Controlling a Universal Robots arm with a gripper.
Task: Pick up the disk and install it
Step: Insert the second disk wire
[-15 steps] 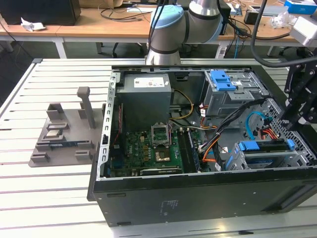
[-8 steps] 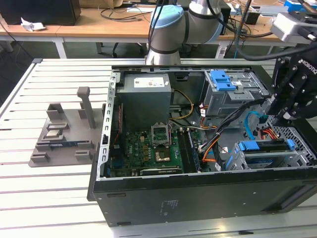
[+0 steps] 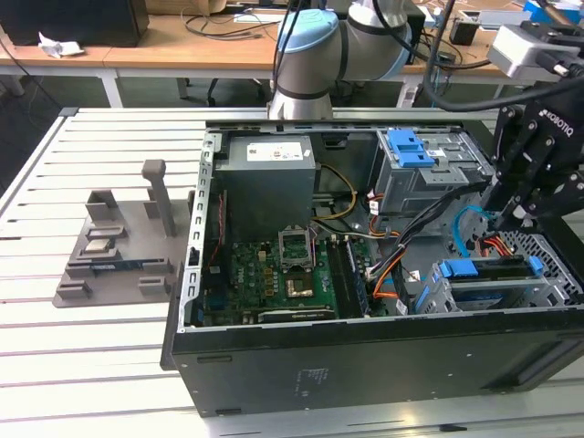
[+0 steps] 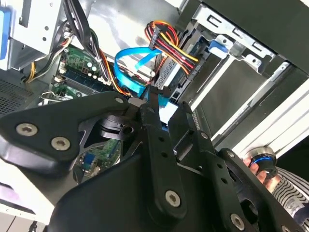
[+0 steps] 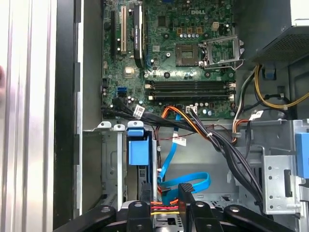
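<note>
An open computer case (image 3: 365, 347) lies on its side on a slatted metal surface (image 3: 100, 365), its circuit board (image 3: 274, 278) and cables exposed. The robot arm's black claw (image 3: 511, 214) hangs over the end of the case at the exterior view's right, just above a drive bay. The disk (image 3: 488, 271), in its blue carrier, appears already seated in that bay, with a blue data cable (image 5: 186, 181) and a red-and-yellow power cable (image 4: 171, 46) running to it. The main work looks close to finished; whether the disk is fully home cannot be judged. In the second wrist view the claw's fingers (image 4: 154, 128) sit about half open, a clear gap between them, with blue plastic just past their tips. Whether they grip it cannot be told. A grey stand (image 3: 119, 242) sits apart, beside the case.
</note>
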